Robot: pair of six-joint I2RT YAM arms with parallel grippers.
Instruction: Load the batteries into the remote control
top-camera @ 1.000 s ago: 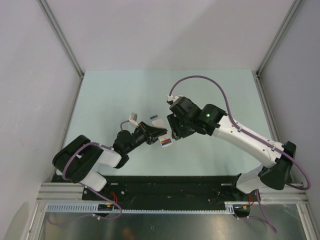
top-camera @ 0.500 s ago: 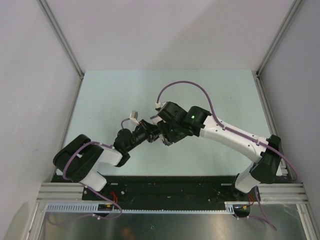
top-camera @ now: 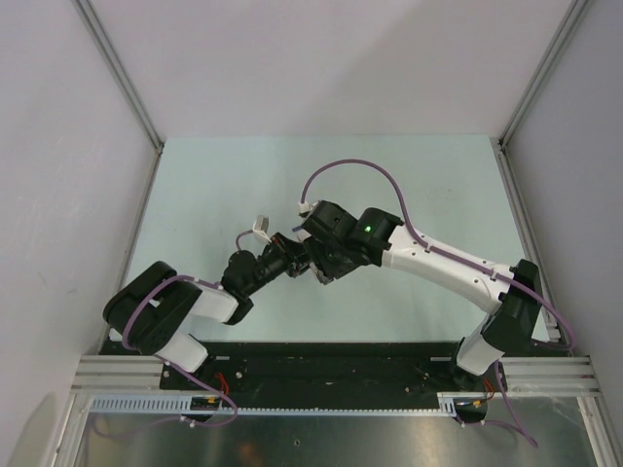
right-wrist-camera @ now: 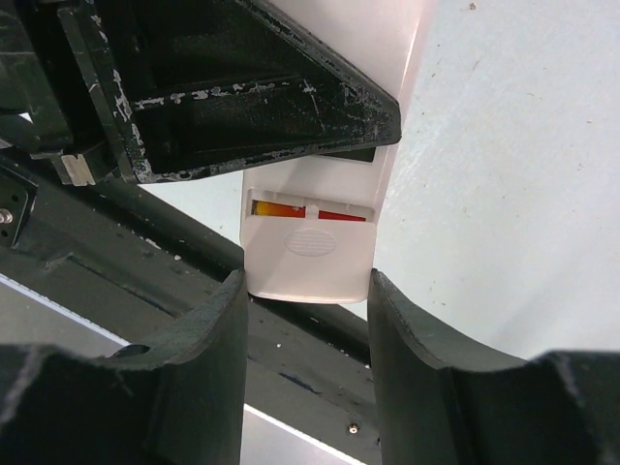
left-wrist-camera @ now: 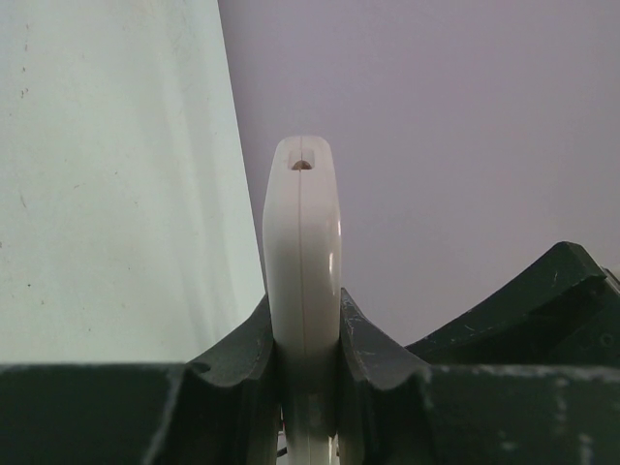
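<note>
Clamping tight, the left gripper (left-wrist-camera: 302, 325) has the remote control (left-wrist-camera: 302, 242) pinched edge-on between its dark fingers (left-wrist-camera: 242, 363). The white body stands up out of the grip, with a small notch in its far end.

Over on the other side, the right gripper (right-wrist-camera: 306, 291) has its jaws parted, one finger on each flank of the remote's end. Whether they press on it or just sit beside it, I cannot tell. This camera gets the plain white back. A slot across it shows a red-and-orange strip (right-wrist-camera: 310, 209), with a ribbed oval just below, and a left finger crosses above.

From overhead, the two wrists meet nose to nose over the middle of the pale green table (top-camera: 204, 185), with the remote hidden beneath them. The left arm (top-camera: 185, 306) reaches in from the near left, the right arm (top-camera: 448, 268) from the near right, and a purple cable (top-camera: 350, 163) loops above.
</note>
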